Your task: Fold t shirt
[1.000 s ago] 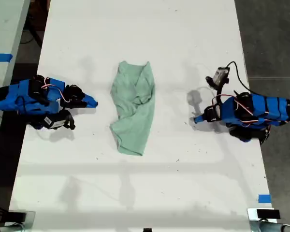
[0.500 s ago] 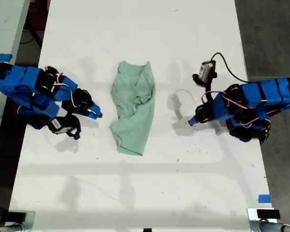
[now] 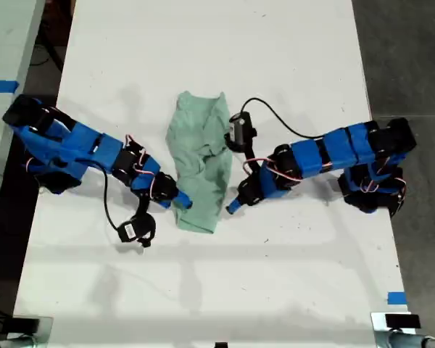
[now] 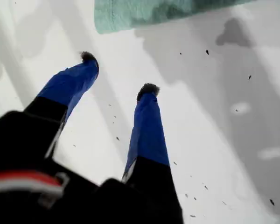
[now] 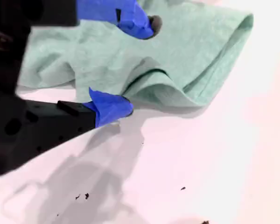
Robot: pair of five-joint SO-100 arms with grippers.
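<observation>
The t shirt [image 3: 200, 161] is a pale mint-green wrinkled cloth lying lengthwise in the middle of the white table [image 3: 275, 58]. My second gripper [image 3: 183, 202] comes in from the exterior view's left and is open at the shirt's lower edge. In the second wrist view it [image 5: 137, 65] has one fingertip over the t shirt [image 5: 177, 56] and the other above the table beside the hem. My first gripper [image 3: 234, 207] reaches in from the exterior view's right. It [image 4: 118, 72] is open over bare table, a short way from the t shirt [image 4: 144, 11].
A grey floor [image 3: 406, 65] borders the table on the exterior view's right, and a second table with blue tape [image 3: 1, 86] lies at its left. A blue tape mark [image 3: 396, 298] sits near the table's lower corner on the exterior view's right. Cables trail from both wrist cameras.
Both arms have stretched inward from the table's sides toward the shirt's lower end. The shirt has not moved.
</observation>
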